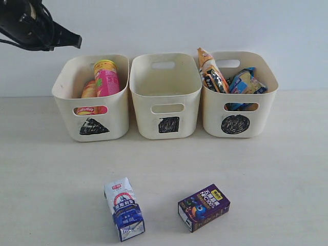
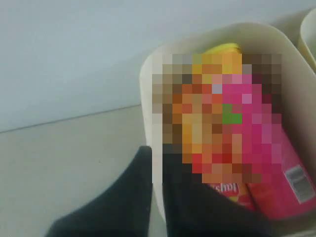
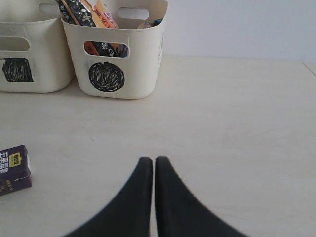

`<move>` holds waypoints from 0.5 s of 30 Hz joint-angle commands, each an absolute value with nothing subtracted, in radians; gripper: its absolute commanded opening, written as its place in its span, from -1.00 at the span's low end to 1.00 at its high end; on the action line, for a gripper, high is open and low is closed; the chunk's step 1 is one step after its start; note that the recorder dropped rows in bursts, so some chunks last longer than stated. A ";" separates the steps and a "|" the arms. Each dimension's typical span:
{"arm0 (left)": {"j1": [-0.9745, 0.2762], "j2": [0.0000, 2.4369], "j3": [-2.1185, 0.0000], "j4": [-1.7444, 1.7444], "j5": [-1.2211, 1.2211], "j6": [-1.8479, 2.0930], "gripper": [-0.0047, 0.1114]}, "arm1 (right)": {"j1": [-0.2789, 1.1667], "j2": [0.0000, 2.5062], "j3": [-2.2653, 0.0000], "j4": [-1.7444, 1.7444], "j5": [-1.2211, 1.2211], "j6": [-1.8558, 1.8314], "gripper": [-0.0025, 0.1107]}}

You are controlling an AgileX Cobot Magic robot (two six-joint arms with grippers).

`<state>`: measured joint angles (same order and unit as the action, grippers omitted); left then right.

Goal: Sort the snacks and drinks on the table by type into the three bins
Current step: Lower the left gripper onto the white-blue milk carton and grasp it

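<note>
A blue and white drink carton [image 1: 124,208] lies nearest, its near end close to the picture's edge. A dark purple box carton [image 1: 203,207] lies right of it, apart, with open pale beige bench [image 1: 277,179] around both. A mosaic blurs the pink chip tube [image 1: 106,81] and yellow chip tube [image 1: 88,92] in the far-left triangle-marked cream plastic bin [image 1: 64,87], below the closed, empty left fingers [image 2: 128,197]. Crinkly packets [image 1: 211,72] fill the far-right circle-marked bin [image 1: 266,92]. The right fingers [image 3: 140,197] are closed and empty over open bench. A white wall [image 1: 205,25] stands behind.

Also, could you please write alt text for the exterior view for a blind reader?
Three cream bins line a beige table: the triangle bin holds chip tubes, the square bin looks empty, the circle bin holds packets. In front lie a blue-white carton and a purple carton.
</note>
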<state>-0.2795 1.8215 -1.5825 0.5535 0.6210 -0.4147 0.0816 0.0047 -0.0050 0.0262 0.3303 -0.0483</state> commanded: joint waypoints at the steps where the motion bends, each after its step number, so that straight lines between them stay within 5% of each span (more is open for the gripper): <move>1: -0.280 1.727 -1.473 0.462 0.599 -0.324 -0.84 | 0.080 0.000 0.000 0.021 0.322 -0.051 -0.96; 8: -0.280 1.596 -1.314 0.000 0.660 0.353 -0.84 | 0.080 0.000 0.000 0.021 0.322 -0.051 -0.96; 15: -0.280 1.581 -1.314 -0.383 1.019 1.031 -0.84 | 0.080 0.000 0.000 0.021 0.322 -0.053 -0.96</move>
<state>-0.2795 1.5892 -1.3185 -0.3079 0.9108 0.8413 0.0816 0.0047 -0.0050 0.0262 0.3303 -0.0483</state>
